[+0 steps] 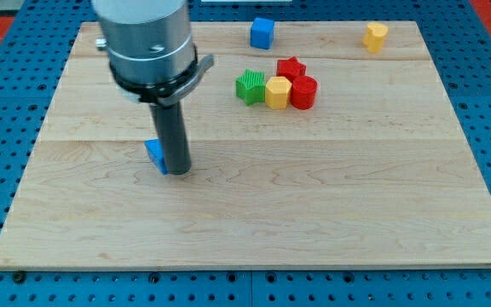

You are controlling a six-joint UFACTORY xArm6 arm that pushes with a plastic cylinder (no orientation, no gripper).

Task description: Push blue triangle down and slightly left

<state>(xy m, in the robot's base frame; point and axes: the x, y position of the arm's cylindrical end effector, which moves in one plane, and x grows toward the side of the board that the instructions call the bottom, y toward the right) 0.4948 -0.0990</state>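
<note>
While the dark rod stands up straight over the left half of the wooden surface (254, 230), my tip (178, 172) rests just at the right side of the blue triangle (155, 154). The two look like they touch, and the rod hides part of the block. The blue triangle sits about halfway between the top edge and the bottom edge, closer to the middle than to the left edge.

This arm has no pincer, only the rod, so nothing can be apart or together.

Near the top edge, a bit right of the middle, sits a blue cube (262, 32). Close to the top right corner sits a small yellow block (376, 36); its shape is hard to make out.

Below the blue cube, four blocks huddle together. The green block (250, 86) is on the left of the group. Right beside it, touching, is a yellow block with flat sides (278, 91). Next comes a round red block (303, 92), touching the yellow one. Behind them, nearer the top edge, is a red star-like block (290, 68).

This group is well apart from the blue triangle and my tip.

I can see no words or labels on anything.
</note>
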